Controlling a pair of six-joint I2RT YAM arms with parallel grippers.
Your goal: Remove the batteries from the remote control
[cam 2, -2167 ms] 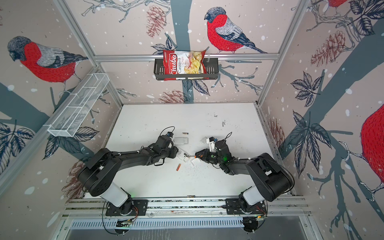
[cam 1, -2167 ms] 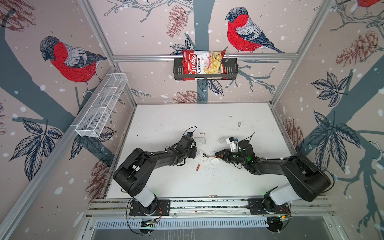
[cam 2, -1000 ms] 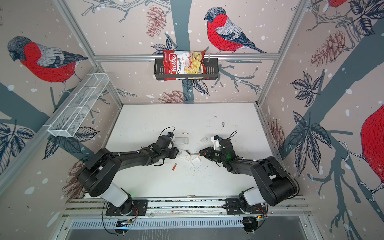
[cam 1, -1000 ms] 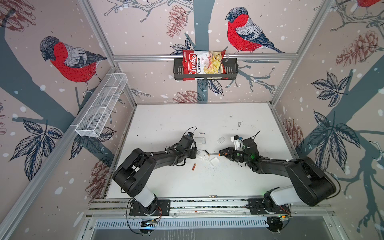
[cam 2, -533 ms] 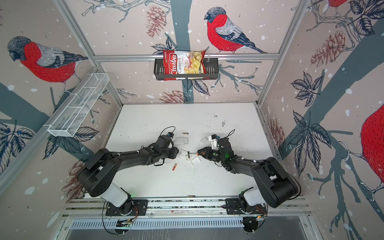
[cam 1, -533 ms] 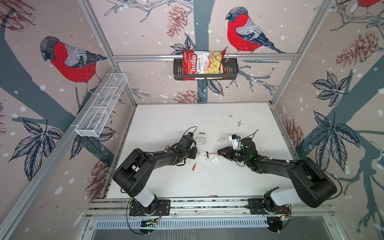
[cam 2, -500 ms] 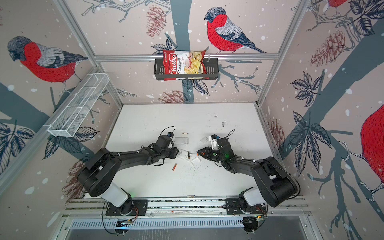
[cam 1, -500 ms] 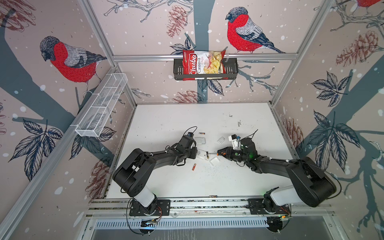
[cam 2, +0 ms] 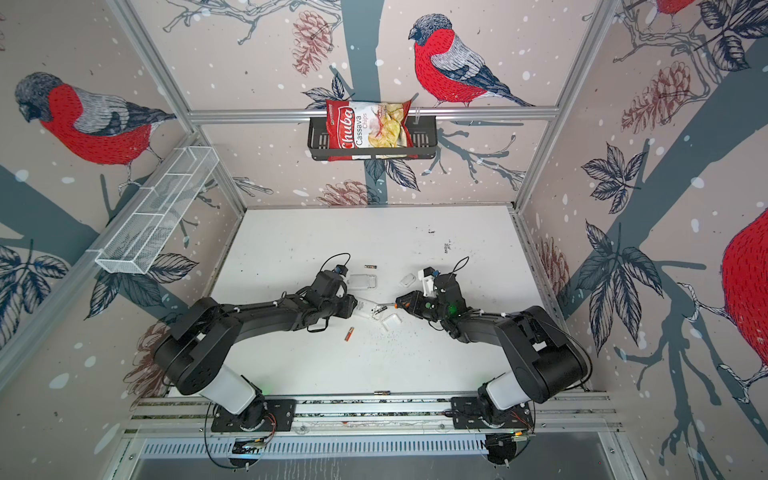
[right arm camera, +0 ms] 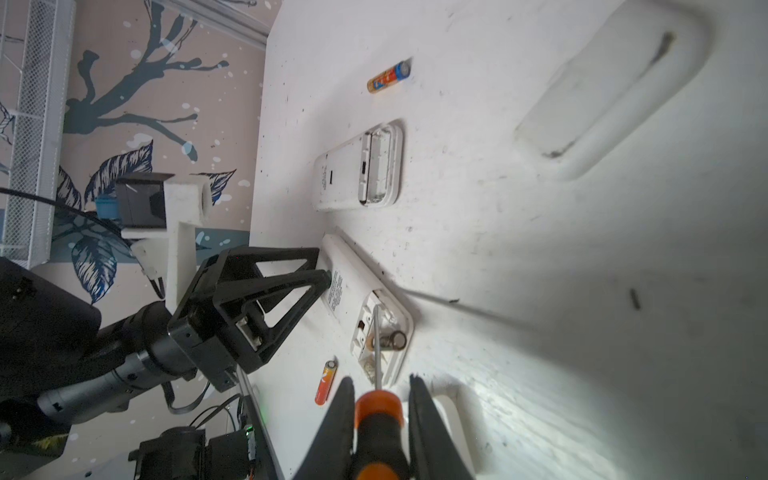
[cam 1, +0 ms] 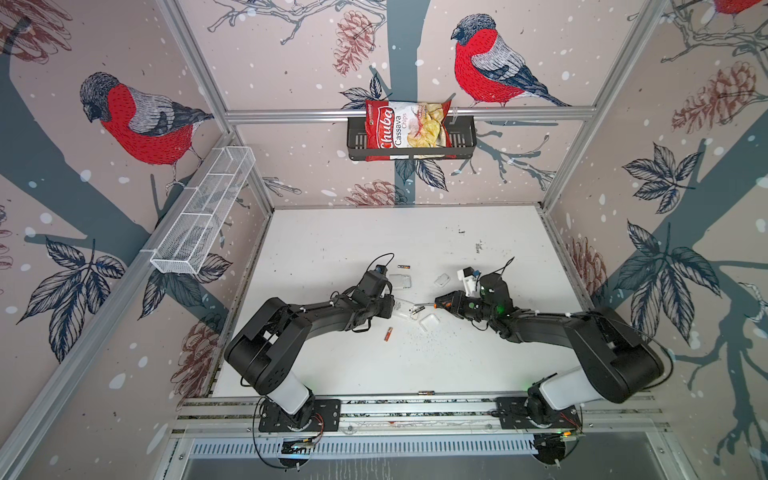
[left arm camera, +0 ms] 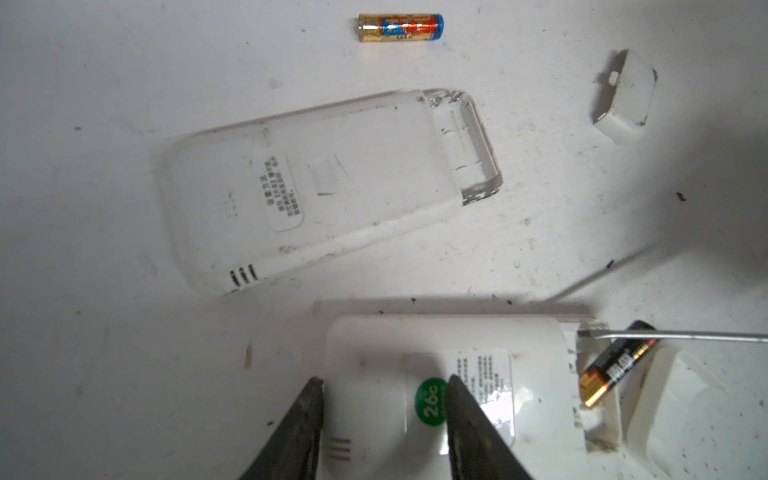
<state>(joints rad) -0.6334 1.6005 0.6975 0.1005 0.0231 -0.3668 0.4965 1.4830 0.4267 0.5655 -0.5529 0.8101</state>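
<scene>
At the open end bay of the white plastic remote control [left arm camera: 374,340], the short black gold-banded battery [left arm camera: 615,365] lies askew, its black end under the steel shaft of your orange-handled screwdriver [right arm camera: 376,419]. The right tool [right arm camera: 380,380], nearer, is clamped on that handle; the left tool [left arm camera: 384,384] (jaws apart) rests on the remote. A white plastic cover [left arm camera: 673,399] crowds the desk [left arm camera: 124,353] just beside.

Both top views: bright, even, sharp; soft shadows on table [cam 1: 332,249], frame bows twd edges. Wrist views: table washed out, broad dark shadow beside remote [right arm camera: 353,291], glare on label [left arm camera: 494,411], screwdriver [right arm camera: 378,411] blurry.
</scene>
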